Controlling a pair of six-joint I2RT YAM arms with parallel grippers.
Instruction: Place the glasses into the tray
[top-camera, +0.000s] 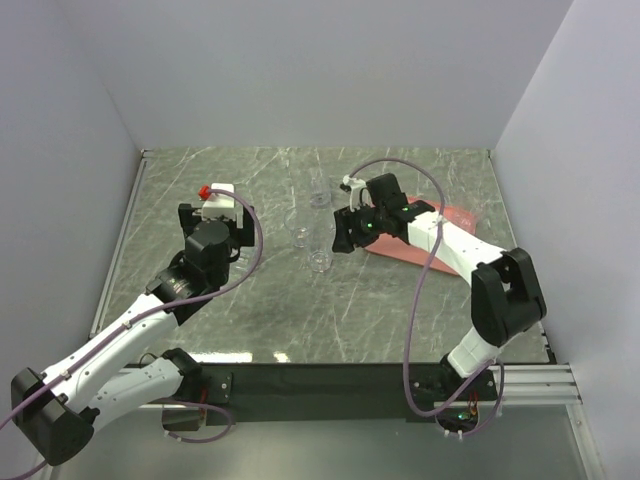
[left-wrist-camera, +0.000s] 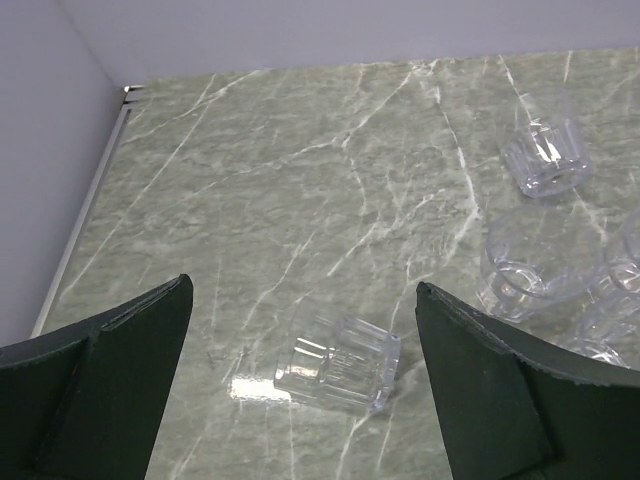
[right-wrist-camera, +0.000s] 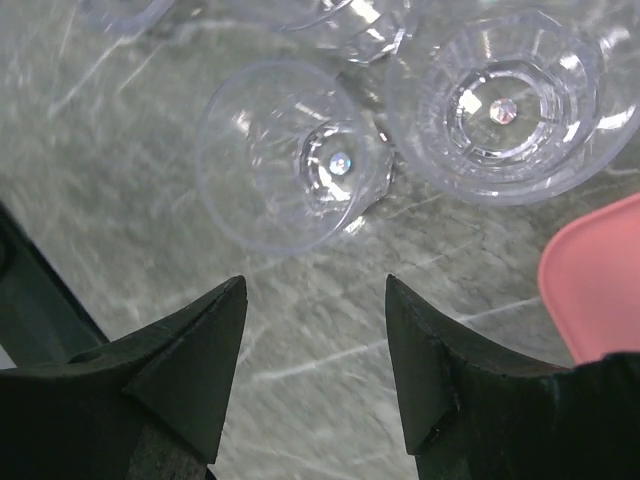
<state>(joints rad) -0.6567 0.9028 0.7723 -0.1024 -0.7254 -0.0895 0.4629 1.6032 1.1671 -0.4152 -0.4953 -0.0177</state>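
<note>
At the near edge: both arms rise from their bases, the left reaching up the left side of the table (top-camera: 400, 300), the right bending in from the right toward the middle.
Table: grey-green stone pattern with white veins, walled in white on three sides.
Left gripper (left-wrist-camera: 302, 290): jaws spread as wide as they go, holding nothing and hanging above the table.
Glass on its side (left-wrist-camera: 340, 375): clear and ribbed. It lies on the table just below the gap between the left fingers and touches neither of them.
Right gripper (right-wrist-camera: 313, 285): jaws partly apart with only bare table between them and nothing gripped. It points at the cluster of glasses from the tray side.
Glasses (top-camera: 320, 262): small, clear, colourless tumblers with faceted walls and thick bases. They are grouped near the middle of the table, left of the tray.
Nearest glass to the right fingers (right-wrist-camera: 290, 160): upright with its mouth toward the camera, just beyond the fingertips.
Its neighbour (right-wrist-camera: 500, 105): upright, close beside it on the tray side, and wider in view.
Farthest glass (top-camera: 318, 190): stands apart from the cluster, toward the back wall.
Tray (top-camera: 470, 215): flat, salmon pink, with a rounded corner and a low rim. It sits right of the glasses, largely covered by the right arm.
</note>
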